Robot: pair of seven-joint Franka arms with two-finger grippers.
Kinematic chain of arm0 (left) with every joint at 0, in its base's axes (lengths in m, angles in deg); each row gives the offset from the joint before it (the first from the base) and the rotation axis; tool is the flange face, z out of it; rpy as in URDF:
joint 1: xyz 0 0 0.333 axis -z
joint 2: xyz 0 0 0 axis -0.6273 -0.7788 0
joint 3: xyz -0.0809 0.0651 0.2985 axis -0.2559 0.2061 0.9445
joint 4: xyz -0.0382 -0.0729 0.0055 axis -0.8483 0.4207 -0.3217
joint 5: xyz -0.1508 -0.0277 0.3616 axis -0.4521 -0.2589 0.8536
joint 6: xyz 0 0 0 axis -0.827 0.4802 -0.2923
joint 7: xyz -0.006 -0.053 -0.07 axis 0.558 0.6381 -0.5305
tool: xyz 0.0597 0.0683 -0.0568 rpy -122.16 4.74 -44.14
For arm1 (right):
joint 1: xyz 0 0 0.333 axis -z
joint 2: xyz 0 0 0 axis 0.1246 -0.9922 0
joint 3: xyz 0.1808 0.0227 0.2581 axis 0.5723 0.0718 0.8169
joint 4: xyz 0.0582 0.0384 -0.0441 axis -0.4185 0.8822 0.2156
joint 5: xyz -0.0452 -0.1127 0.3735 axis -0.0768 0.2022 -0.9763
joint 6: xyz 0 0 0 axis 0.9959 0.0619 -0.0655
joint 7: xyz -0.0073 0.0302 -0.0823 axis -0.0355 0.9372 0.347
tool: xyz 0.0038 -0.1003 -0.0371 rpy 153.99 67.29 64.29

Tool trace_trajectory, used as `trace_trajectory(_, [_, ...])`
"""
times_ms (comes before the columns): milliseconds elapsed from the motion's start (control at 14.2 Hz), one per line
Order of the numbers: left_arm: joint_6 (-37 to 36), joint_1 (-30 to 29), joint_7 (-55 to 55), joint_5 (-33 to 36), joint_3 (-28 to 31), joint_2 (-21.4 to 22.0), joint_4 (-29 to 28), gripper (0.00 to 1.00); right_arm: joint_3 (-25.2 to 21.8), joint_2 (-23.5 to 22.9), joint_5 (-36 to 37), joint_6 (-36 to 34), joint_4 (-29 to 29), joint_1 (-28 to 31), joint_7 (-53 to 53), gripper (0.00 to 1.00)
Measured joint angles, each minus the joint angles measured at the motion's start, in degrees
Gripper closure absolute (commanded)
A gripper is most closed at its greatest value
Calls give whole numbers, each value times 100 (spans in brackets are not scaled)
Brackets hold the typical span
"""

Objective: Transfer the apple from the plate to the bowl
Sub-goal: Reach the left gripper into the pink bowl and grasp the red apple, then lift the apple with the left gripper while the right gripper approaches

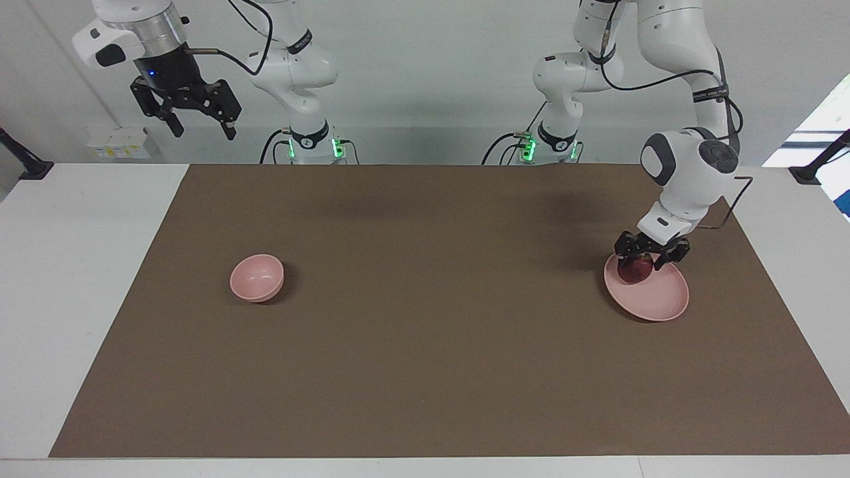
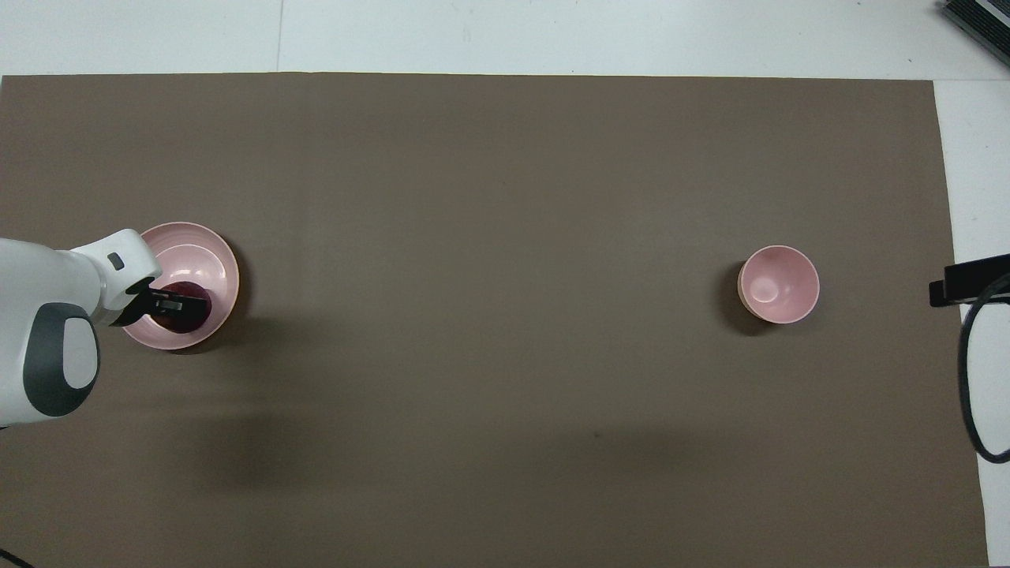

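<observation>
I count one apple (image 1: pixel 634 272), one plate (image 1: pixel 664 302), one bowl (image 1: pixel 257 277), and my two arms.

The apple is small, round and dark red. It sits on the plate, on the part nearer to me, at my left arm's end of the table. My left gripper (image 1: pixel 641 260) is down over it, fingers only starting to close around its sides, so I don't have hold of the apple yet, with the plate right underneath it. From above, the gripper's black fingers (image 2: pixel 170 300) lie across the top of the fruit (image 2: pixel 188 315), and the plate's rim (image 2: pixel 213 260) shows around them.

The plate is a flat, shallow, pale pink disc with a low rim. The bowl is the same matte pink but smaller and deeper. It stands upright and well apart from the plate, toward my right arm's end.

My right gripper (image 1: pixel 187 123) waits high in the air with its fingertips spread wide, holding nothing.

Both dishes stand on a plain brown mat (image 1: pixel 425 372), which covers most of a white table (image 1: pixel 80 265). A pale wall rises past my bases, and small green lights glow on them.
</observation>
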Motion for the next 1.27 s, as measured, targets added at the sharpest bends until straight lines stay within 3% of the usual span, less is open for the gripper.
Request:
trace_trajectory(71, [0, 0, 3, 0, -1, 2, 1, 100, 0, 0, 0, 0, 0, 0, 0, 0])
trace_trajectory(424, [-57, 1, 38, 0, -49, 12, 229, 100, 0, 2, 0, 0, -1, 0, 0, 0])
trace_trajectory(636, [-677, 4, 41, -45, -121, 50, 638, 100, 2, 40, 0, 0, -2, 1, 0, 0])
trace_trajectory(989, [-1661, 14, 77, -1515, -334, 208, 1239, 100, 22, 138, -67, -146, 61, -2, 186, 0])
trace_trajectory(1271, [-1992, 18, -91, -2646, -734, 250, 1343, 100, 16, 144, -386, -136, 268, 10, 185, 0])
